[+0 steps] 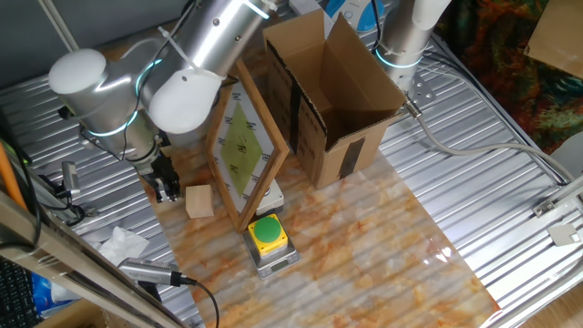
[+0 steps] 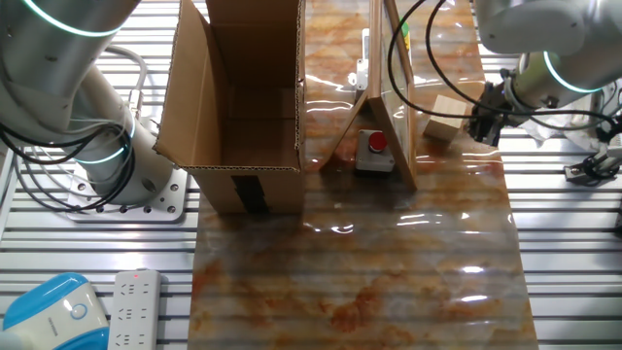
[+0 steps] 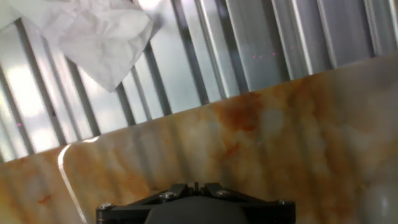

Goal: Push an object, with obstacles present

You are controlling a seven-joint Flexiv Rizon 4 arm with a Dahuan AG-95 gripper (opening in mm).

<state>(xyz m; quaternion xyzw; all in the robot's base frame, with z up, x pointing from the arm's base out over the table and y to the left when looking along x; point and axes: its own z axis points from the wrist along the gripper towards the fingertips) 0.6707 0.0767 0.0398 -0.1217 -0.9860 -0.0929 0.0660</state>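
Beside the wooden cube [image 1: 199, 200] on the counter [image 1: 364, 246], the end effector [image 1: 166, 189] sits low; it is clenched. A push risks driving the cube into the framed board [image 1: 244, 146] or push-button [image 1: 268, 239] nearby.

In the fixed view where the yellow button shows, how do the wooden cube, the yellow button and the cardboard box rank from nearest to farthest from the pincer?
1. Wooden cube, just beside the pincer.
2. Yellow button, on its grey base, past the cube and nearer the camera.
3. Cardboard box, farthest, behind the framed board.
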